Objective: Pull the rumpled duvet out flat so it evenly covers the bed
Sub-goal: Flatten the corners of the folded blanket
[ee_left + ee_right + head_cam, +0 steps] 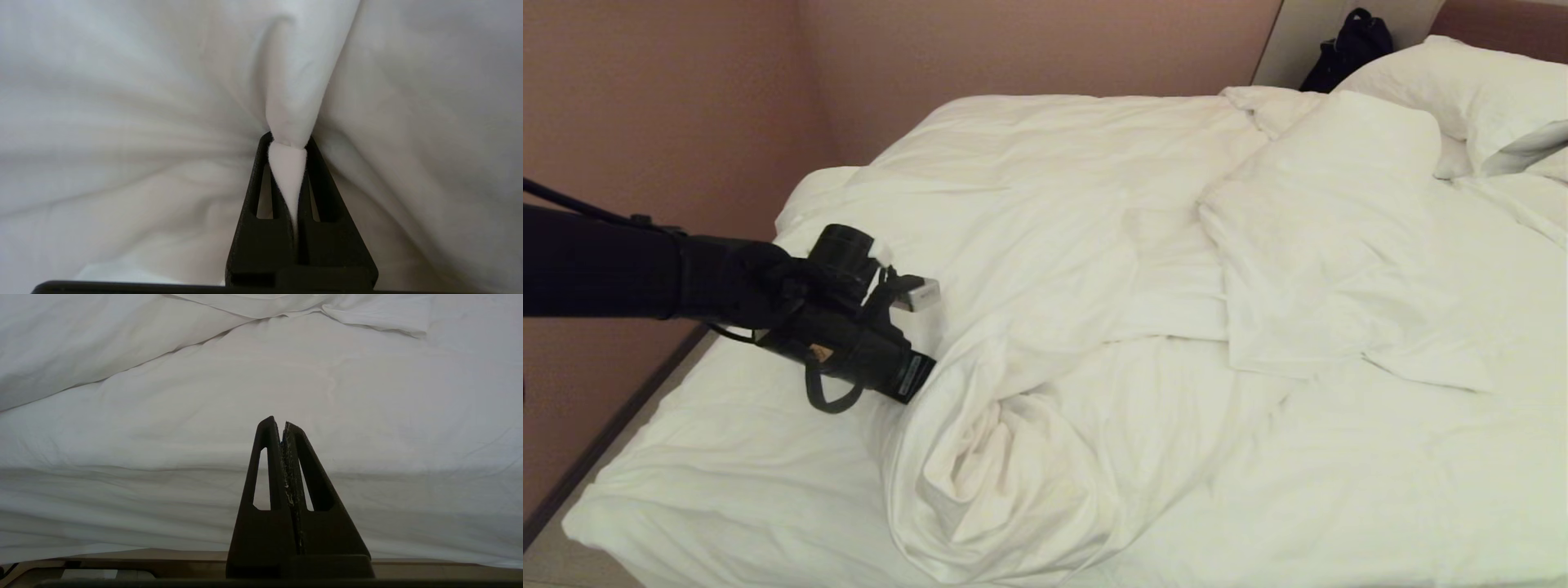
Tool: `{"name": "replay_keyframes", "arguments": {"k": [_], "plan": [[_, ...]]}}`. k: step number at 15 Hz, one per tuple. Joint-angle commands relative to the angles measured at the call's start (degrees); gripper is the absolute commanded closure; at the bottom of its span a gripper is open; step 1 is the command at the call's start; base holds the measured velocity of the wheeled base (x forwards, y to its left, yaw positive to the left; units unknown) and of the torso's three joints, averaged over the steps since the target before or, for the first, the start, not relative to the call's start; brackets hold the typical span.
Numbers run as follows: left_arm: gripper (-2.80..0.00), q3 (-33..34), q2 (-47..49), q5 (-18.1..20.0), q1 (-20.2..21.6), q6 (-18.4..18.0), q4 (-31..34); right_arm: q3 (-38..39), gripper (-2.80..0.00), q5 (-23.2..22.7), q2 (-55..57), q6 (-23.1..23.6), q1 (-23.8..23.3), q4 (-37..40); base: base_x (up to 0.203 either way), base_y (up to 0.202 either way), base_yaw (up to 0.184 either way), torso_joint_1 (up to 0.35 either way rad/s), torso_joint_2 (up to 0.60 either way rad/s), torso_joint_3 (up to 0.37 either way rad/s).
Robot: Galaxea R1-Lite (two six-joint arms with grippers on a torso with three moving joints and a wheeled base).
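While the duvet (1045,269) is lying bunched across the middle of the bed (727,457), a fold of it is pinched tightly by the left gripper (287,141) at the centre left of the head view. The right gripper (282,424) is kept closed on nothing, facing the white bedding.

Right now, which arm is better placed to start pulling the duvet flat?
Left. The left gripper is shut on a fold of the duvet at the bunched part. The right gripper is shut on nothing, beside the bed edge.
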State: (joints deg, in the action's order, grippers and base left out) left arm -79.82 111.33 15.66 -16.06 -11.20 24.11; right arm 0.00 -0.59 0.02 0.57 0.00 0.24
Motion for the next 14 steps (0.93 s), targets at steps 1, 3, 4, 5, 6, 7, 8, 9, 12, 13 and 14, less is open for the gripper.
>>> {"name": "replay_keyframes", "arguments": {"k": [1, 3, 4, 5, 6, 7, 8, 9, 12, 13, 14], "plan": [[0.00, 3.31, -3.16, -1.45, 1.14, -0.80, 0.23, 0.00, 0.00, -0.03, -0.02, 0.04, 0.00, 0.02, 0.000, 0.000, 0.000, 0.000, 0.00, 0.000], [0.00, 5.20, -4.91, -2.17, 2.49, -0.95, 0.23, 0.00, 0.00, -0.03, -0.02, 0.04, 0.00, 0.02, 0.000, 0.000, 0.000, 0.000, 0.00, 0.000], [0.00, 6.83, -6.79, -2.25, 3.66, -0.99, 0.23, 0.00, 0.00, -0.03, -0.02, 0.04, 0.00, 0.02, 0.000, 0.000, 0.000, 0.000, 0.00, 0.000], [0.00, 8.21, -8.37, -2.29, 4.83, -1.01, 0.23, 0.00, 0.00, -0.03, -0.02, 0.04, 0.00, 0.02, 0.000, 0.000, 0.000, 0.000, 0.00, 0.000], [0.00, 8.98, -10.03, -2.35, 5.32, -1.04, 0.34, 0.00, 0.00, -0.03, -0.02, 0.04, 0.00, 0.02, 0.000, 0.000, 0.000, 0.000, 0.00, 0.000], [0.00, 10.00, -11.87, -2.43, 5.71, -1.08, 0.57, 0.00, 0.00, -0.03, -0.02, 0.04, 0.00, 0.02, 0.000, 0.000, 0.000, 0.000, 0.00, 0.000], [0.00, 11.38, -13.35, -2.56, 5.93, -1.12, 0.68, 0.00, 0.00, -0.03, -0.02, 0.04, 0.00, 0.02, 0.000, 0.000, 0.000, 0.000, 0.00, 0.000], [0.00, 13.27, -14.67, -3.15, 6.01, -1.17, 0.74, 0.00, 0.00, -0.03, -0.02, 0.04, 0.00, 0.02, 0.000, 0.000, 0.000, 0.000, 0.00, 0.000], [0.00, 19.62, -16.13, -7.37, 6.04, -2.24, 0.25, 0.00, 0.00, -0.03, -0.02, 0.04, 0.00, 0.02, 0.000, 0.000, 0.000, 0.000, 0.00, 0.000], [0.00, 20.55, -16.29, -7.94, 6.04, -2.39, 0.14, 0.00, 0.00, -0.03, -0.02, 0.04, 0.00, 0.02, 0.000, 0.000, 0.000, 0.000, 0.00, 0.000], [0.00, 22.66, -16.20, -7.99, 6.04, -2.36, 0.09, 0.00, 0.00, -0.03, -0.02, 0.04, 0.00, 0.02, 0.000, 0.000, 0.000, 0.000, 0.00, 0.000]]}}
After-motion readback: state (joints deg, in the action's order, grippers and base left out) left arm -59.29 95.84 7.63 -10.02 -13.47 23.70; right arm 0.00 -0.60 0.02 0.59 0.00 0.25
